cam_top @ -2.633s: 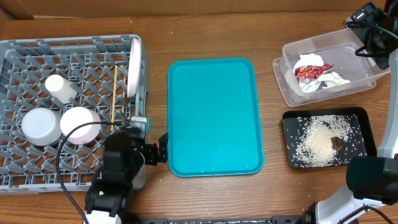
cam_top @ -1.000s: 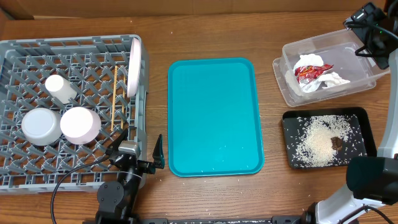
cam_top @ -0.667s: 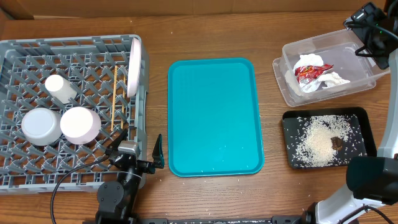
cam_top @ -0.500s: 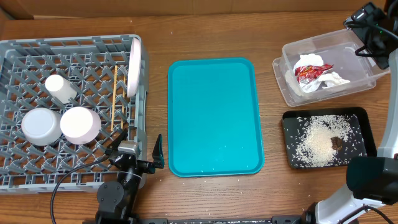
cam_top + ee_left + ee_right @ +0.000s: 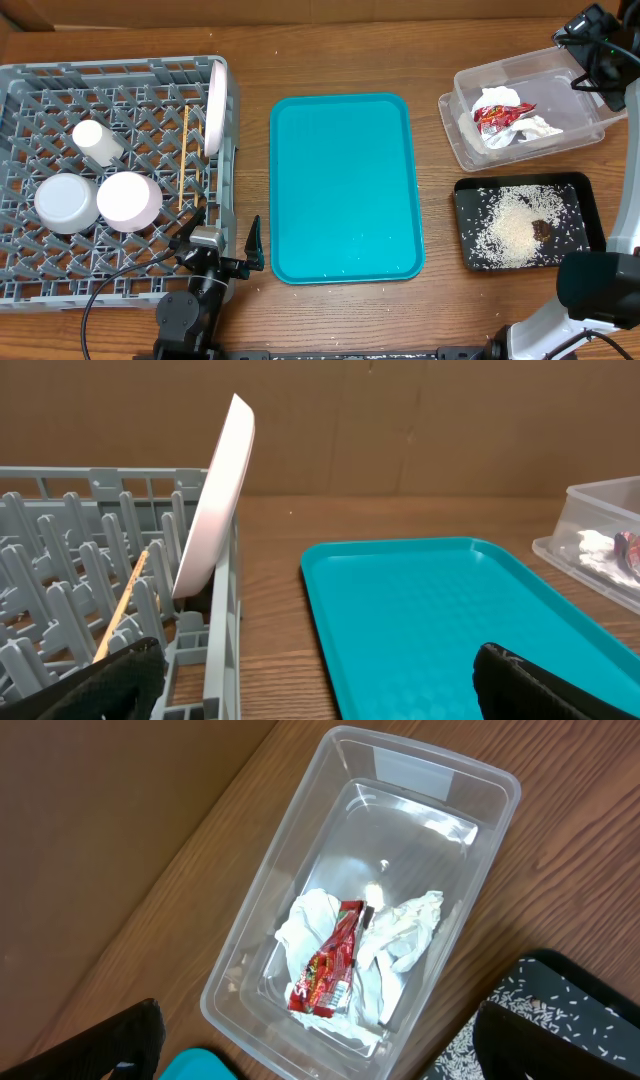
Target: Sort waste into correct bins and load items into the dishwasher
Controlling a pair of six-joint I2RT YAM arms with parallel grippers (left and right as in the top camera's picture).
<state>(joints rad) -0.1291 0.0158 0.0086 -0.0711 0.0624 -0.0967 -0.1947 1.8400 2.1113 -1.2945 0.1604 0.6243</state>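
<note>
The grey dishwasher rack (image 5: pixel 120 66) holds the white plate (image 5: pixel 215 108) on edge, the chopsticks (image 5: pixel 187 160), a cup (image 5: pixel 97 143) and two bowls (image 5: pixel 63 203) (image 5: pixel 128 200). The clear tub (image 5: pixel 447 105) contains the red wrapper (image 5: pixel 500 115) and white tissue (image 5: pixel 538 127). Rice (image 5: pixel 510 232) and a brown lump (image 5: pixel 541 229) lie in the black tray (image 5: pixel 462 186). My left gripper (image 5: pixel 224 240) stands open and empty between the rack's near right corner and the teal tray. My right gripper (image 5: pixel 320 1050) hangs open and empty above the tub, wrapper (image 5: pixel 330 965) below it.
The large teal tray (image 5: pixel 345 187) lies mid-table with a few rice grains near its front edge. In the left wrist view the plate (image 5: pixel 215 500) leans against the rack wall (image 5: pixel 222 650), with bare wood between rack and tray. Brown cardboard backs the table.
The left arm has risen a little and turned by the rack's near right corner. Over the last second nothing has moved.
</note>
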